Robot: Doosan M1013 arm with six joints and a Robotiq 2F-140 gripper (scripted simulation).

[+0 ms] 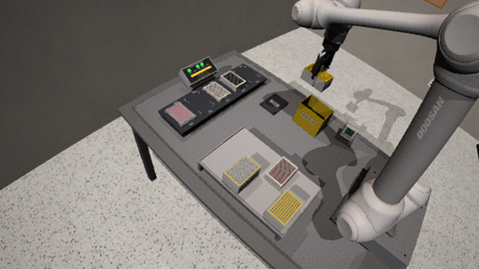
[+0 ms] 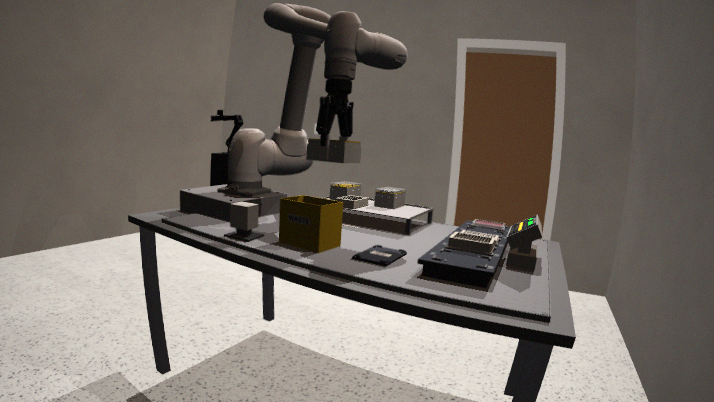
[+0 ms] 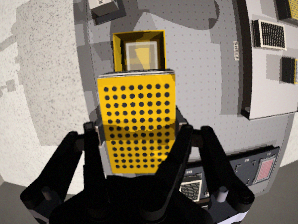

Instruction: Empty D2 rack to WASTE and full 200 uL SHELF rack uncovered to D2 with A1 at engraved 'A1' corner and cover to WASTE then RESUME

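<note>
My gripper [image 1: 320,71] is shut on the empty yellow tip rack [image 1: 317,78], gripping its two long sides. All its holes show dark in the wrist view [image 3: 137,121]. I hold the rack level, high above the table. The yellow WASTE bin [image 1: 312,116] stands below; in the wrist view its open mouth [image 3: 139,52] lies just past the rack's far edge, partly covered by it. In the exterior view the rack [image 2: 334,151] hangs above and a little right of the bin [image 2: 310,222]. Deck slot D2 [image 1: 200,102] is bare.
The deck holds a pink plate [image 1: 180,113], a white plate [image 1: 216,90] and a reservoir [image 1: 233,79], with the panel [image 1: 198,71] beside it. The regrip nest [image 1: 273,105] and RESUME button [image 1: 349,131] flank the bin. The shelf [image 1: 261,179] carries three racks.
</note>
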